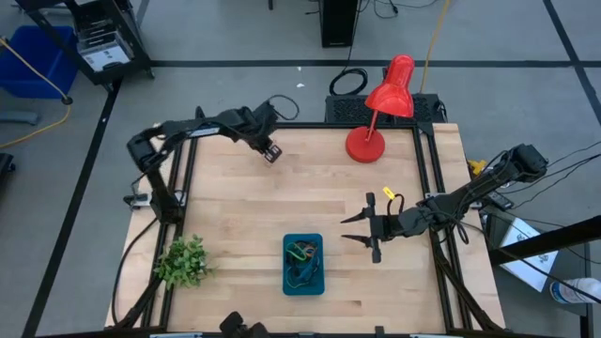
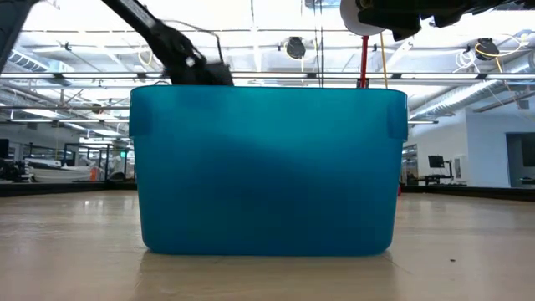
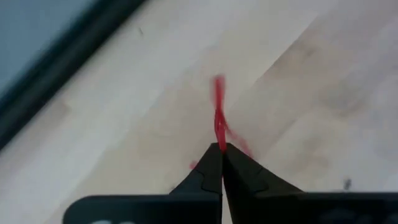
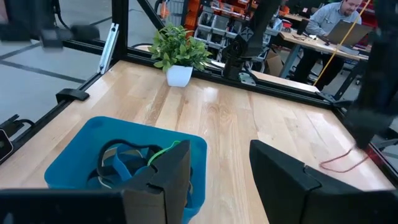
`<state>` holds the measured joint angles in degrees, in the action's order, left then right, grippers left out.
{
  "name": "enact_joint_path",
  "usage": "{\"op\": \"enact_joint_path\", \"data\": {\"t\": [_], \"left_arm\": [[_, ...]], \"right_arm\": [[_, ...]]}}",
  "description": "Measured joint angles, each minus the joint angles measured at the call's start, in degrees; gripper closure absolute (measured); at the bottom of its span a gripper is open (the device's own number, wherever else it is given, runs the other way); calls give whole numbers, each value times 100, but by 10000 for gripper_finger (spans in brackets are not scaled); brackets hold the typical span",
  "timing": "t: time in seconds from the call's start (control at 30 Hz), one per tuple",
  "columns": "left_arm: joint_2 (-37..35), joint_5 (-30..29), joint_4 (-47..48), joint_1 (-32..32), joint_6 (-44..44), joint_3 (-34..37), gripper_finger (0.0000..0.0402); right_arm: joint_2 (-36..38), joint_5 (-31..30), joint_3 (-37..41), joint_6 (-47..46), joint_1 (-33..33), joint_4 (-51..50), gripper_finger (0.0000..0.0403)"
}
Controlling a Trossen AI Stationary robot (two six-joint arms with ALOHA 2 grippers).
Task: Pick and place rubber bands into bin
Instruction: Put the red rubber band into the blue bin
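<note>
— Rubber bands (image 1: 302, 252) lie tangled inside the bin (image 1: 303, 284), lower centre of the desk (image 1: 244, 207) in the high view. And the arms?
— Left gripper (image 1: 272, 153) is upper left of centre; right gripper (image 1: 360, 228), jaws apart, is right of the bin.
— Low view?
— The bin's wall (image 2: 267, 167) fills the middle of the frame.
— Left wrist?
— Jaws are pinched on a red band (image 3: 219, 118).
— Right wrist?
— Spread jaws, with the bin (image 4: 74, 155) at lower left holding bands.

Left gripper (image 3: 221, 149) fingers pinched together, right gripper (image 1: 361, 230) fingers spread
</note>
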<state>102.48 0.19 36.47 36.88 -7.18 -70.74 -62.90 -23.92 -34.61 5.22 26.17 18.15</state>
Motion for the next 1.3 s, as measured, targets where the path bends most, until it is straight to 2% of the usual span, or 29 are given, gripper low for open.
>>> {"op": "enact_joint_path", "data": {"t": [0.4,0.53,0.67,0.9,1.1,1.3], "left_arm": [[-2738,624,-28,-293,42,-4,397],[-3540,952,-184,-602,42,-8,396],[-4035,1409,-472,-1135,42,-11,398],[-4128,1636,-1093,-2610,127,-11,398],[-3627,1623,-1386,-3832,530,-17,398],[-2856,1243,-1362,-4637,603,-17,398]], "right_arm": [[0,0,0,-1,0,0,245],[0,0,0,-1,0,0,243],[0,0,0,-1,0,0,242],[0,0,0,-1,2,46,243],[0,0,0,-1,0,46,244],[0,-1,0,-1,1,46,245]]}}
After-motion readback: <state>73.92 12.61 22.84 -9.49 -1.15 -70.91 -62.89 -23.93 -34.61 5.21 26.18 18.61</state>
